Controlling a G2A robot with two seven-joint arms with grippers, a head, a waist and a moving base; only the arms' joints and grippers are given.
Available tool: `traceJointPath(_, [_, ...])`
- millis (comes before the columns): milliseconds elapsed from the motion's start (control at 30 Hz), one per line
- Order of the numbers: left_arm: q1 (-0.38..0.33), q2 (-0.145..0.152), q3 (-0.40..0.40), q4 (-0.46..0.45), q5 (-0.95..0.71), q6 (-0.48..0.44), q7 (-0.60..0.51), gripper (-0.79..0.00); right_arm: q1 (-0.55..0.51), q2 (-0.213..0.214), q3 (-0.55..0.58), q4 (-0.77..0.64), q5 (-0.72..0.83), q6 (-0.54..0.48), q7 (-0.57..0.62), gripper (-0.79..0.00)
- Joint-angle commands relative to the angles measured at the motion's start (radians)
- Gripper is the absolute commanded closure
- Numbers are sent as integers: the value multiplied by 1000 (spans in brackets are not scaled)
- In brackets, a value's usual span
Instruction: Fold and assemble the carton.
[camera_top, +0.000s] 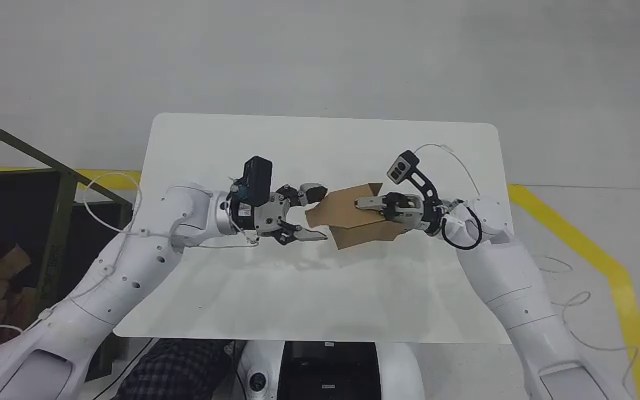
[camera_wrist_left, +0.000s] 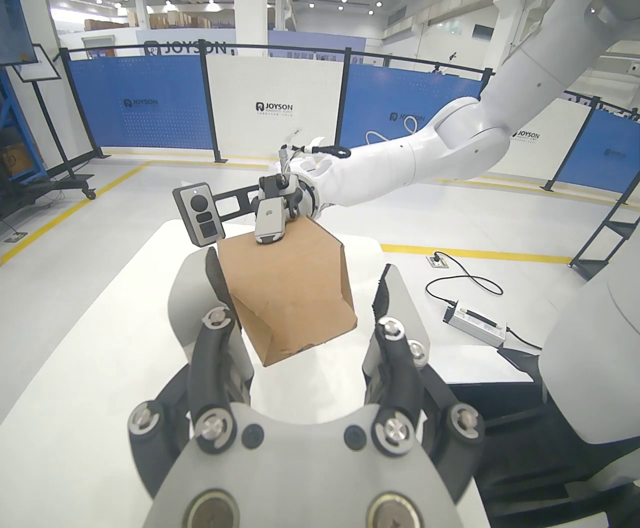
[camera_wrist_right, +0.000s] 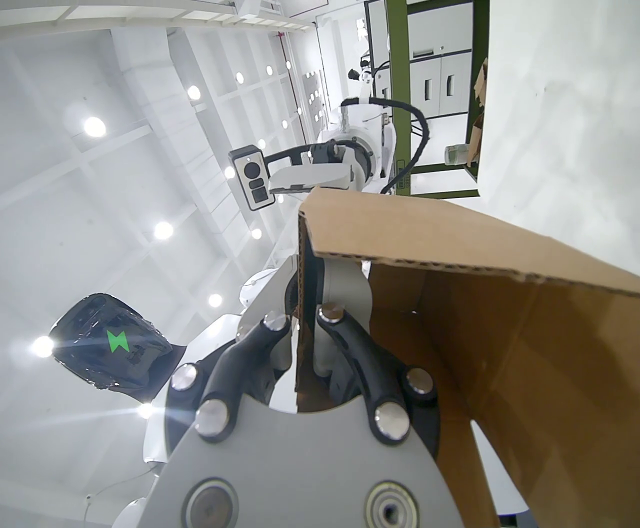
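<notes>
White rounded-corner table (camera_top: 300, 290): the brown cardboard carton (camera_wrist_left: 290, 295) sits tilted over its middle, between both arms; can't tell if its lower corner touches the tabletop. Carton is partly formed, with one end open toward the right arm. Right gripper (camera_wrist_right: 302, 300) is pinched tight on one carton wall at that open end. Left gripper (camera_wrist_left: 300, 272) is spread wide, fingers straddling the carton's closed end; contact unclear.

brown cardboard carton (camera_top: 345, 218), partly erected, one end open, tilted, near table (camera_top: 300, 290) centre
</notes>
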Motion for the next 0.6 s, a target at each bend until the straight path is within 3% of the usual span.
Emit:
traceJointPath(0, [2,7,0,-3,16,0,30,-533,-1,1,3,1,-1,-2,-1,0])
traceJointPath(267, [-11,26,-2,62,-17,0,70,-560,-11,6,17,-8,-10,-3,-1,0])
traceJointPath(567, [-50,24,29,92,-100,0,-16,-563,-19,7,11,-26,-22,-2,-1,0])
